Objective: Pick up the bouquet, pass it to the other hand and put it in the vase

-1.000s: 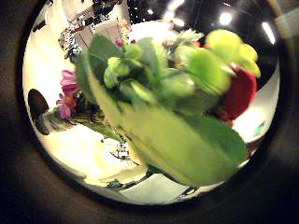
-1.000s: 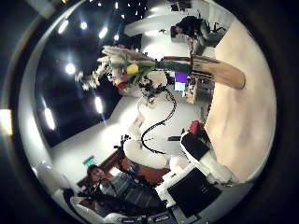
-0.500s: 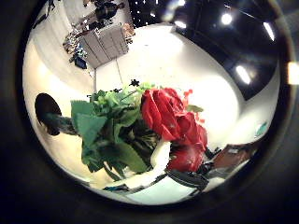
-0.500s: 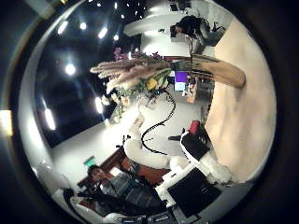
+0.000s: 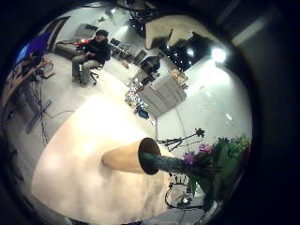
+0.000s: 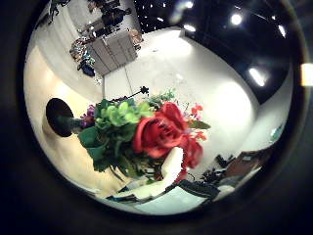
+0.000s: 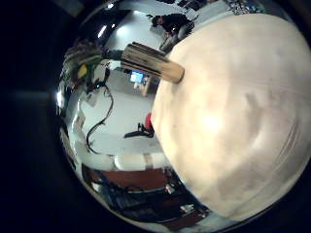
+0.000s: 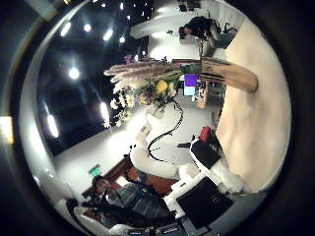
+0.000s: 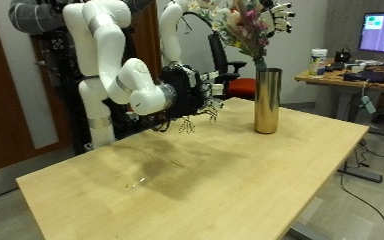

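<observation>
The bouquet, pink, cream and green with a red rose, stands with its stems in a tall brass-coloured vase on the wooden table. My left arm rises beside the flower heads; its hand shows behind them in the outside view. That palm looks at the rose and leaves from a short way off, with the vase behind them. My right hand hangs over the table beside the vase, open and empty. Its thumb side palm view shows the vase and the bouquet.
Beyond the table's far edge, behind the vase, stands a desk with a monitor and clutter. A red chair sits behind the vase. The light wooden tabletop stretches from the vase toward the near edge.
The bouquet filled the left palm's view a second ago and is now smaller and farther from it. In the right palm's view the flowers have sunk closer to the vase mouth.
</observation>
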Controlling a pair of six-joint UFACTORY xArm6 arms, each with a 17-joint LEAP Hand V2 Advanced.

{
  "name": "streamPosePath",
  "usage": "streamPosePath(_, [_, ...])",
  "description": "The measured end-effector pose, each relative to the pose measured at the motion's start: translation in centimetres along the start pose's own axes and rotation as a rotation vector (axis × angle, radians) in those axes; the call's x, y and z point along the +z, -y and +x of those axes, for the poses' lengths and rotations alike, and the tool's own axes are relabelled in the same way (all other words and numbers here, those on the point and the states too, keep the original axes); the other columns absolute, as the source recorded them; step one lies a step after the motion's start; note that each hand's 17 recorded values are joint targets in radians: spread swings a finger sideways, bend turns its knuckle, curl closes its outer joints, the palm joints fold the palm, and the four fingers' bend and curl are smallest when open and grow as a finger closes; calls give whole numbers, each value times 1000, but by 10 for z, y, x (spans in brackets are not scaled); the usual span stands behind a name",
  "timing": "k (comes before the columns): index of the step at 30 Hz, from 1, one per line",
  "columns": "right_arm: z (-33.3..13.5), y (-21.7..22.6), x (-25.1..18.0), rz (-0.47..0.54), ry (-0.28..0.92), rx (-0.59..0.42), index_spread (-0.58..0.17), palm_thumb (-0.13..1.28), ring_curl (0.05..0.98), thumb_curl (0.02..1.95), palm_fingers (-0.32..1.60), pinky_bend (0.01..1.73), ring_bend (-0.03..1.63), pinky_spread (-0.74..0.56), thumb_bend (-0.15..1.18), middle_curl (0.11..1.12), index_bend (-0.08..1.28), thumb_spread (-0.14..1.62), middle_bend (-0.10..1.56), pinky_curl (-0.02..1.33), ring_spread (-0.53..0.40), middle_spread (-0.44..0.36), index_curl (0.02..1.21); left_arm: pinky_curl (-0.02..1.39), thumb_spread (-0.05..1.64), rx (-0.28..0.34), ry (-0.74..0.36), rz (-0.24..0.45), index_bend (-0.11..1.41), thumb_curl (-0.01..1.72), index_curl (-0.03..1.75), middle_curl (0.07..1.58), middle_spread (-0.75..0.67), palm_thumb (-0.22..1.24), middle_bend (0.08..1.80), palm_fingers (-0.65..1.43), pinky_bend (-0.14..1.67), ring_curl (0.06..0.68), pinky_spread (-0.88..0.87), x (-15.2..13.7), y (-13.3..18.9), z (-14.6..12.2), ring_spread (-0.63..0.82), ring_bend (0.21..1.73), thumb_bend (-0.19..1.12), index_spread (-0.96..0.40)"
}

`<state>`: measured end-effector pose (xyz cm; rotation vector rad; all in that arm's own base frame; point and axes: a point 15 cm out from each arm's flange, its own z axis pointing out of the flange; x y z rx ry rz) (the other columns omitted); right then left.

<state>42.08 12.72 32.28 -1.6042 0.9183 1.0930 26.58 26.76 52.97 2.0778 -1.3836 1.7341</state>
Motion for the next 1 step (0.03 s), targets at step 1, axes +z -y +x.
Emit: streamPosePath(1, [-1,0,1,-4,5,0,-235,889,258,450,-33,401,351,446,-22,252,156,977,176,325,274,215,254,301,728,-6,1,2,140,345,202,188,569,222,167,-89,369,196,607,-4,-4,-2,661,507,-40,104])
